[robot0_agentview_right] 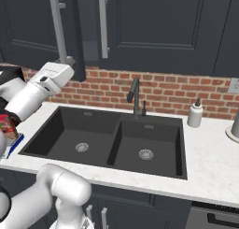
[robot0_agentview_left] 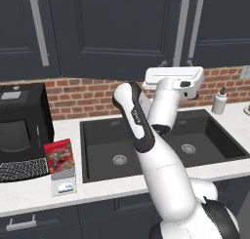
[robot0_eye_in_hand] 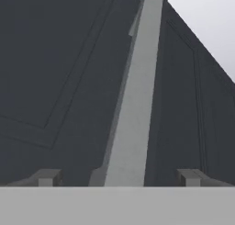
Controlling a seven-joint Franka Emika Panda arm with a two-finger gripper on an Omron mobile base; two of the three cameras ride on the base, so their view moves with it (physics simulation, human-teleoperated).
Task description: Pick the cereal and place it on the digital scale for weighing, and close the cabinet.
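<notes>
a white marble-look counter (robot0_agentview_left: 112, 187) runs under a red brick backsplash (robot0_agentview_right: 168, 90), with a black double-basin sink (robot0_agentview_right: 116, 141) set into it and a dark faucet (robot0_agentview_right: 134, 96) at the back rim. a white soap bottle (robot0_agentview_right: 194, 114) stands on the counter right of the sink. at the far left a black boxy appliance (robot0_agentview_left: 22, 123) sits against the wall.

the flat red cereal box with colourful pictures (robot0_agentview_left: 59, 158) stands upright on the small light-grey digital scale (robot0_agentview_left: 64, 183), just beside the black appliance, near the counter's front edge.

the white arm rises from the base, bends over the sink and reaches up to the dark navy upper wall cabinet (robot0_agentview_left: 122, 33). the gripper (robot0_eye_in_hand: 119, 177) points at the long grey vertical bar handle (robot0_eye_in_hand: 135, 95) of a cabinet door. its two fingertips (robot0_eye_in_hand: 46, 177) stand well apart, the handle's lower end between them, about midway; contact cannot be told.

in the right base view the door edge by the hand juts slightly forward of the neighbouring door. the sink basins below the arm lie open, and the counter right of the sink has bare room up to the soap bottle.
</notes>
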